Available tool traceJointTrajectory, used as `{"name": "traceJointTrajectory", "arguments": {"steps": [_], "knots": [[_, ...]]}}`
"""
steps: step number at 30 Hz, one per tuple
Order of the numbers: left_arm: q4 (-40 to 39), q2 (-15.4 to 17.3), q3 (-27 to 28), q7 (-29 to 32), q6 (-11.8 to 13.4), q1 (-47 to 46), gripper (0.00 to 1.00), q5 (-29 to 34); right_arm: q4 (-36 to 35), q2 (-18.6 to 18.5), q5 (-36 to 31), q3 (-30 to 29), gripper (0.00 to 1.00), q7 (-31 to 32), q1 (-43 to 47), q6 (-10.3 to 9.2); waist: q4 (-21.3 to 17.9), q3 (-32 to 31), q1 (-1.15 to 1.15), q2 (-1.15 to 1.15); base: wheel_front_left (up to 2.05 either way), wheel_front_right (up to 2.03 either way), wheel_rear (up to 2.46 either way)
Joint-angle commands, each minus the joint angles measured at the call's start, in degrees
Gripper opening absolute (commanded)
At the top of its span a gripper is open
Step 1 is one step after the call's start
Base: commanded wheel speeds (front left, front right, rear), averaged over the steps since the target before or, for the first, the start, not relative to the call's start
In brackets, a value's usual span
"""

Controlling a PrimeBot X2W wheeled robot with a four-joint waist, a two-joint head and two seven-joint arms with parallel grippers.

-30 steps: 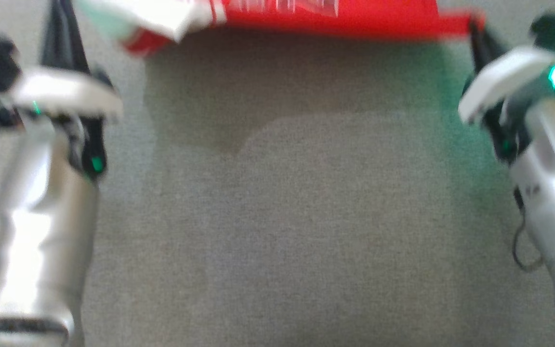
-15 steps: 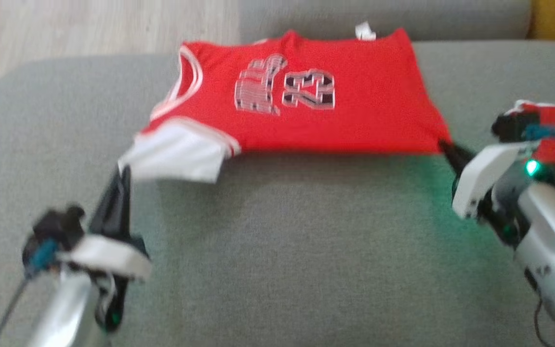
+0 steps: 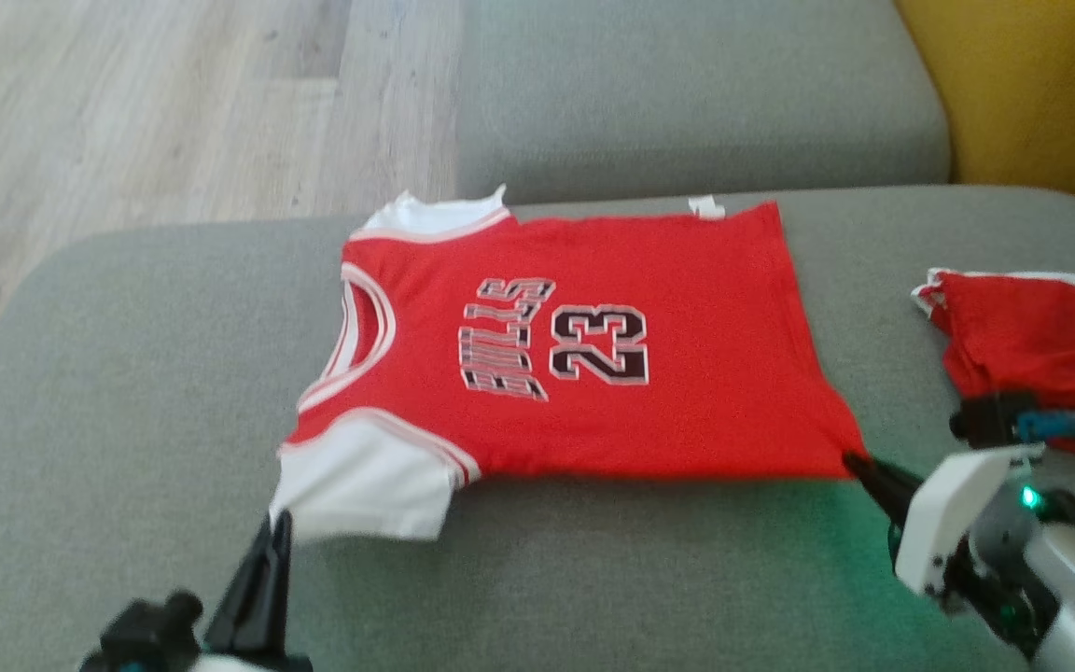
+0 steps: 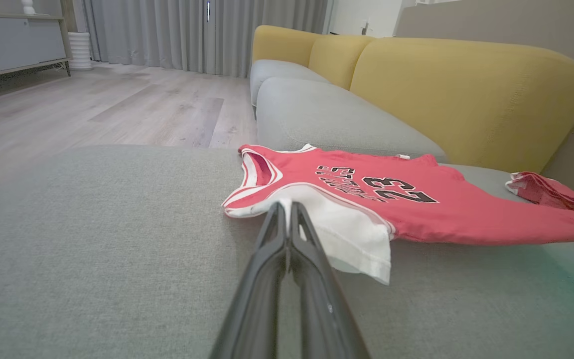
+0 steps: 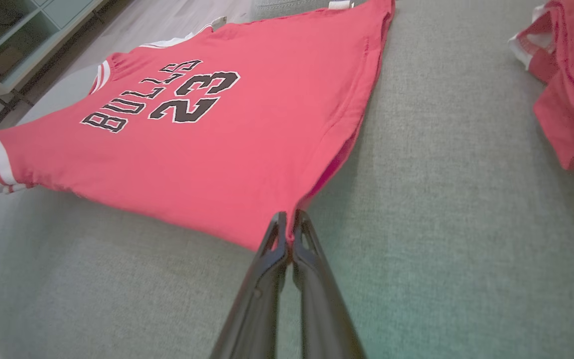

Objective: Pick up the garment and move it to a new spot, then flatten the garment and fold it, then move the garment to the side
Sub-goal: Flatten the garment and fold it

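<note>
Pinching jersey (image 3: 593, 373): L tool (image 4: 285, 209) on sleeve, R tool (image 5: 289, 222) on hem.

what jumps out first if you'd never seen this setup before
A red jersey printed BULLS 23 lies spread in the middle of the grey sofa cushion, front up. The left gripper pinches its white sleeve and the right gripper its near hem corner, lifting that edge off the cushion. A second red garment lies crumpled to the right, near the yellow backrest.
</note>
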Motion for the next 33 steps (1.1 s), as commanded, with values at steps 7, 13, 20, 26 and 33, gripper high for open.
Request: {"name": "traceJointTrajectory", "arguments": {"steps": [7,13,20,26,33], "knots": [[-12.8,2.9,1.4,3.4,3.2,5.9,0.00,-0.7,-9.8,-4.2,1.0,-4.7,0.00,3.0,8.5,0.37,0.4,-1.8,0.01,-0.01,0.00,0.00,0.00],[-13.7,3.8,0.9,4.8,3.4,4.9,0.00,-0.1,-12.9,-2.9,-1.7,-9.7,0.00,5.1,10.5,0.37,0.5,-0.4,0.01,-0.01,0.00,0.00,0.00],[-11.7,5.5,0.9,6.1,2.5,0.0,0.00,1.3,-14.0,-0.2,-5.5,-14.3,0.00,7.8,9.1,0.37,0.2,1.9,0.01,-0.01,0.00,0.00,0.00],[-8.1,7.1,1.0,8.5,0.7,-7.3,0.00,1.6,-13.6,3.2,-8.6,-17.6,0.00,11.5,5.6,0.37,-0.5,5.1,0.01,-0.01,0.00,0.00,0.00],[-0.7,8.7,0.5,11.1,-2.4,-18.2,0.00,2.6,-10.1,6.6,-11.7,-19.6,0.00,15.0,-0.9,0.37,-1.4,9.6,0.01,-0.01,0.00,0.00,0.00]]}}
